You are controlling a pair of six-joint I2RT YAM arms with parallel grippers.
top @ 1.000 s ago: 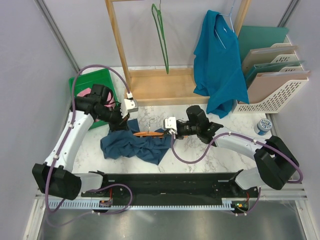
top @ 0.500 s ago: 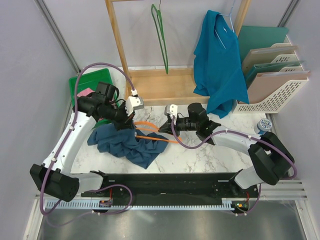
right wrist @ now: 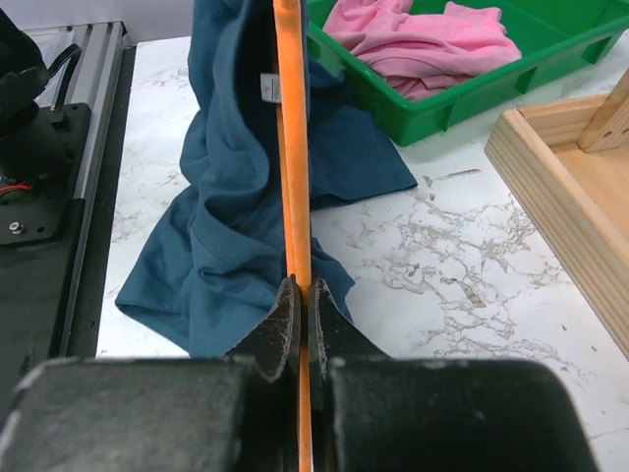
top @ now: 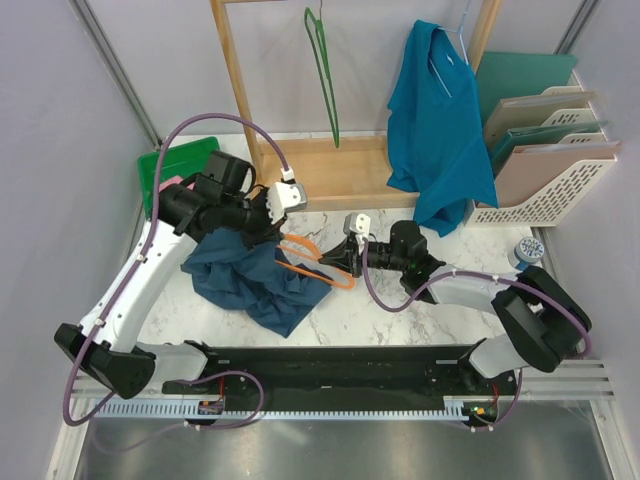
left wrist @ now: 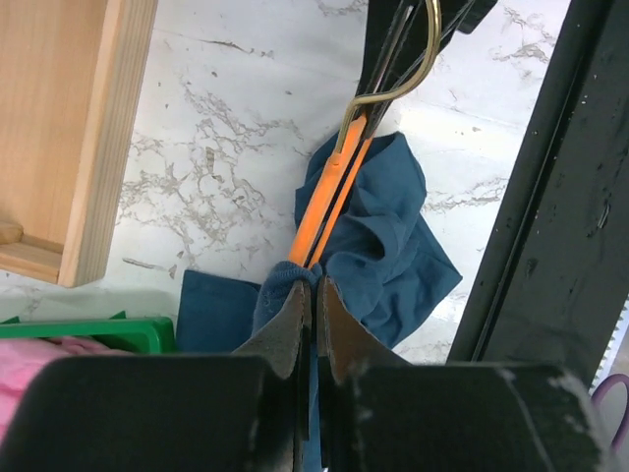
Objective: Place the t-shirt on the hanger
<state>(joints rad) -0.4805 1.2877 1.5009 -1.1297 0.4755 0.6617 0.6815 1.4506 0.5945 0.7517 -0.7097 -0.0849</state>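
Both arms have swung toward the far side since a second ago, and the orange triangle that was mostly buried under cloth now shows clearly. At the bottom of everything is the marble surface (top: 440, 325), with a wooden rack (top: 320, 175) standing at its far edge and a teal shirt (top: 440, 130) hanging there. The t-shirt (top: 255, 285), dark navy, lies bunched on the surface left of centre. Its upper part is lifted toward the left arm, and the lower folds spread toward the near rail. A green bin (top: 170, 165) sits at the far left with a pink garment (right wrist: 432, 39) inside.

The hanger (top: 315, 262) stretches between the two arms, one end running into the navy cloth and the hook end toward the right arm. The left end effector (left wrist: 313, 290) is pinched tight on a fold of the t-shirt just where the orange arm enters it. The right end effector (right wrist: 300, 290) is clamped narrowly on the hanger's orange bar, holding it edge-up above the surface.
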